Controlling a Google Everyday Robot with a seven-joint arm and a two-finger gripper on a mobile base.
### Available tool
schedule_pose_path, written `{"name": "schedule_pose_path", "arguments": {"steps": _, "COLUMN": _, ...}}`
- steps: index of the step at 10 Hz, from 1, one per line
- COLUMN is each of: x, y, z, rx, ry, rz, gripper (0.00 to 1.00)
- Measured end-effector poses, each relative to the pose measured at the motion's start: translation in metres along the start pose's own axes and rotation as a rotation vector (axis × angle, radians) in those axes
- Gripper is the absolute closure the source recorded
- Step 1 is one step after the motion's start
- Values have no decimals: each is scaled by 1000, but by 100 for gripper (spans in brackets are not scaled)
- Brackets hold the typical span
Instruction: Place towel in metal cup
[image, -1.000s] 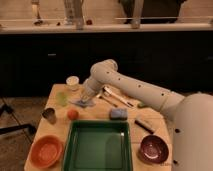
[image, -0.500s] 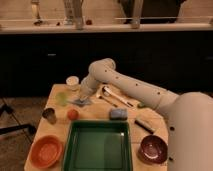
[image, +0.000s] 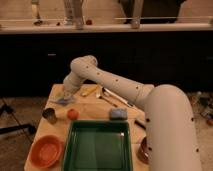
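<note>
My gripper (image: 66, 95) hangs over the back left of the wooden table, at the end of the white arm that bends down from its elbow. It is shut on the towel (image: 61, 100), a small blue-grey cloth that droops from the fingertips well above the tabletop. The metal cup (image: 49, 116) stands upright near the table's left edge, a short way in front of and left of the gripper. Nothing shows inside it from here.
An orange ball (image: 73, 114) sits right of the cup. A blue-grey pad (image: 118, 114) lies mid-table, with utensils (image: 114, 98) behind it. A green tray (image: 97, 147) fills the front, with an orange bowl (image: 46, 151) to its left and a dark bowl (image: 143, 150) behind the arm.
The gripper has shifted left with the towel, now covering the jar and pale cup at the back left.
</note>
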Motion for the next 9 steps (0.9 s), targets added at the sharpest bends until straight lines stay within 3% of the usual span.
{"name": "schedule_pose_path", "arguments": {"steps": 5, "x": -50, "y": -27, "z": 4, "rx": -2, "ry": -69, "rz": -153, "gripper": 100}}
{"name": "schedule_pose_path", "arguments": {"steps": 9, "x": -82, "y": -26, "z": 20, "rx": -30, "ry": -144, "rz": -205, "gripper": 100}}
